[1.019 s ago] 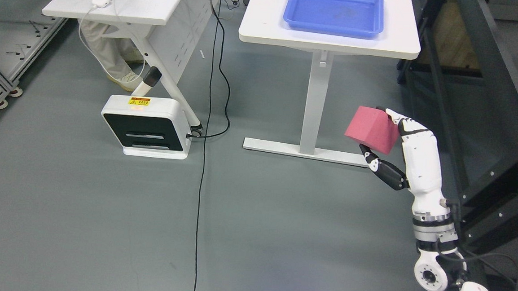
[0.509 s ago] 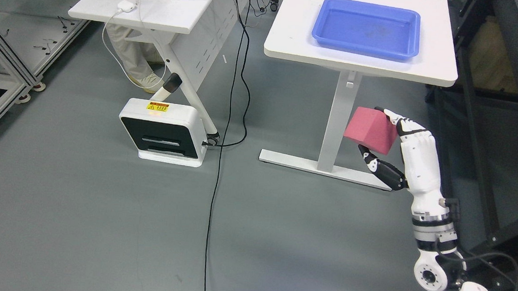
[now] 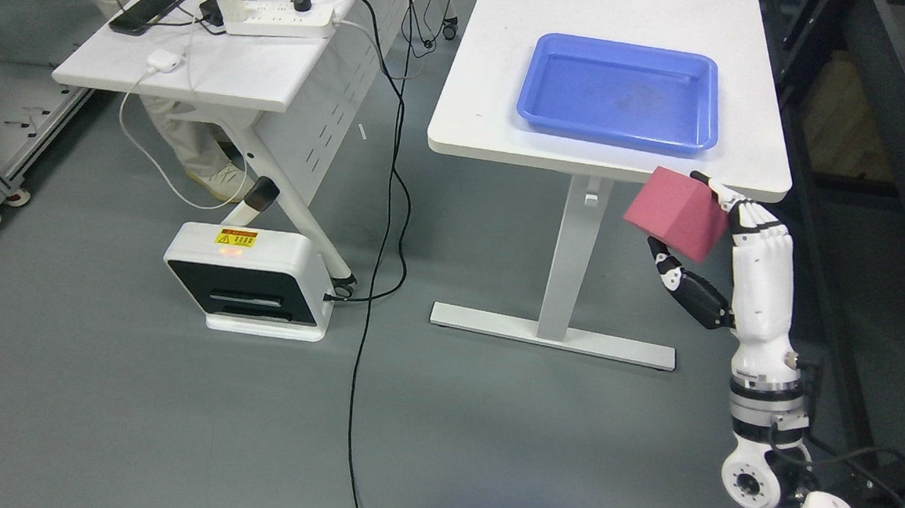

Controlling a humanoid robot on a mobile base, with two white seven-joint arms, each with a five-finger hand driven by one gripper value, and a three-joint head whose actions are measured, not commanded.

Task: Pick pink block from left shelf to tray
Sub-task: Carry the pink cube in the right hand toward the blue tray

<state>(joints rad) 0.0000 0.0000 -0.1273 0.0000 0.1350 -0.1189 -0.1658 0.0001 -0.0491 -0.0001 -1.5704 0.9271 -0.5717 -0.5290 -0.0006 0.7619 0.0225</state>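
1. Since the earlier frame your view has shifted with the robot, and the right hand (image 3: 716, 246) now carries the pink block (image 3: 676, 213) higher in the picture, up against the near edge of the bench (image 3: 495, 76) instead of beside its leg.
2. Your right hand is closed on the pink block: fingers (image 3: 747, 213) over its top right edge, thumb (image 3: 690, 288) under its lower side. The block hangs in the air, tilted.
3. The blue tray (image 3: 619, 91) lies above the hand in the picture, on the bench, just past the near edge and holding nothing.
4. To the hand's right a dark frame (image 3: 894, 100) stands close to the bench's right edge, so room there is tight.
5. To the hand's left the floor (image 3: 137, 407) is open as far as a black cable (image 3: 376, 281) and a white box (image 3: 246, 281).
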